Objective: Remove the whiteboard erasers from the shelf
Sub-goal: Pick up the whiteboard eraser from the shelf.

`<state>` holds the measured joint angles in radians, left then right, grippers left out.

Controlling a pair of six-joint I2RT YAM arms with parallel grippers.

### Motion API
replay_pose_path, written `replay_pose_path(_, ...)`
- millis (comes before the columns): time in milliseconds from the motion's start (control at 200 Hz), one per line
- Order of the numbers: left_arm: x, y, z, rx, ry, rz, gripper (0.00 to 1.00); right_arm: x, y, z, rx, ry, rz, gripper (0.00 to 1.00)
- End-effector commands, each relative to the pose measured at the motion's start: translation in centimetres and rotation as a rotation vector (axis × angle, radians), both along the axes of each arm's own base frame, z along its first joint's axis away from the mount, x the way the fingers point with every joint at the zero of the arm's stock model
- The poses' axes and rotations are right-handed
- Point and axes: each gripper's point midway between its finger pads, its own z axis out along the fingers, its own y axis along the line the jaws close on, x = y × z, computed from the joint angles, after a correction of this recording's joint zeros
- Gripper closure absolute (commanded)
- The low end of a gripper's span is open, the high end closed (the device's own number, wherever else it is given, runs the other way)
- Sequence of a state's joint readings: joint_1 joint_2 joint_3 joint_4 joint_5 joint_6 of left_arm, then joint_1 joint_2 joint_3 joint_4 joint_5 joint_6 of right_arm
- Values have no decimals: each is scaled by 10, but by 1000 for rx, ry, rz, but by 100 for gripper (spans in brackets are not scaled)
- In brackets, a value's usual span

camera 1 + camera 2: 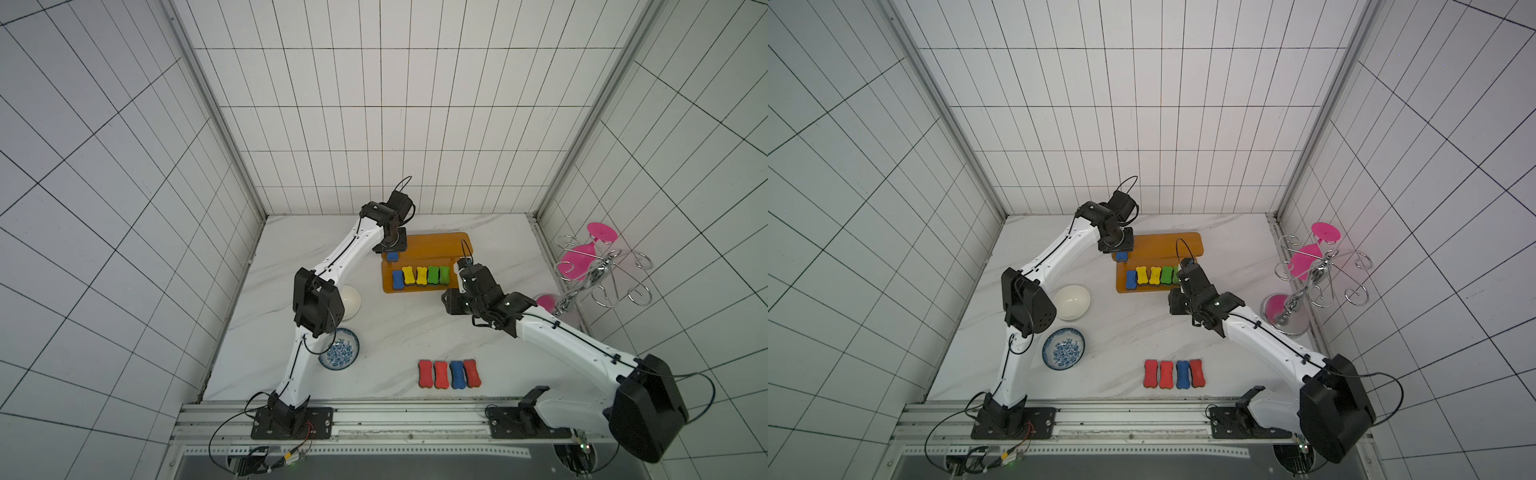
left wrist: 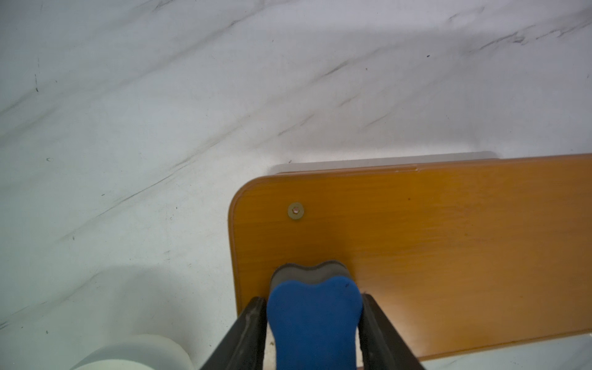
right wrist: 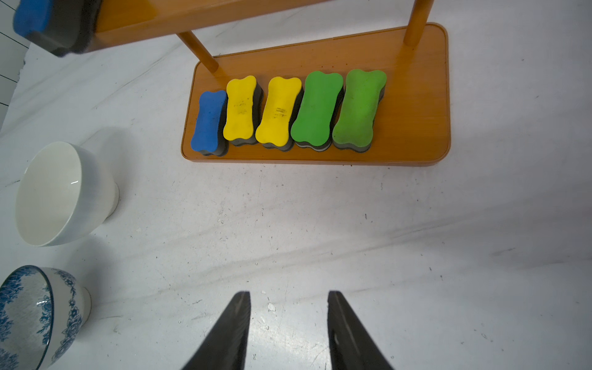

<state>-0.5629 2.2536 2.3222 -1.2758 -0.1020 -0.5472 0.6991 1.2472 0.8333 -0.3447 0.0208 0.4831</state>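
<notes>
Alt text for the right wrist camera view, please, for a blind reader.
Five erasers, blue, yellow, yellow, green, green, line the orange shelf's lower board. The right claw is open and empty above the white table, near a white bowl and a blue-patterned bowl.

Part of blue eraser (image 2: pixel 314 320) cut off by frame edge, white bowl (image 1: pixel 351 303) half hidden behind left arm (image 1: pixel 318 305)
</notes>
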Motion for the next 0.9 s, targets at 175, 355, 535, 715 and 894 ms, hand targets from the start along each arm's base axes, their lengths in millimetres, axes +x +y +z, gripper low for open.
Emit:
replay_pose_path(175, 5, -3, -10, 6, 6, 7, 65, -2, -7, 1, 14, -2, -18, 57)
replay_pose_path(355, -1, -5, 8, 0, -21, 1, 78, 1, -8, 16, 24, -33, -25, 57)
replay_pose_path(535, -36, -7, 22, 25, -18, 5, 85, 2, -14, 42, 44, -84, -46, 57)
replay_pose_path(715, -102, -16, 9, -13, -38, -2, 90, -13, -23, 69, 119, -121, -63, 59)
replay_pose_path(894, -185, -28, -22, -80, -49, -26, 93, -42, -33, 76, 207, -130, -68, 60)
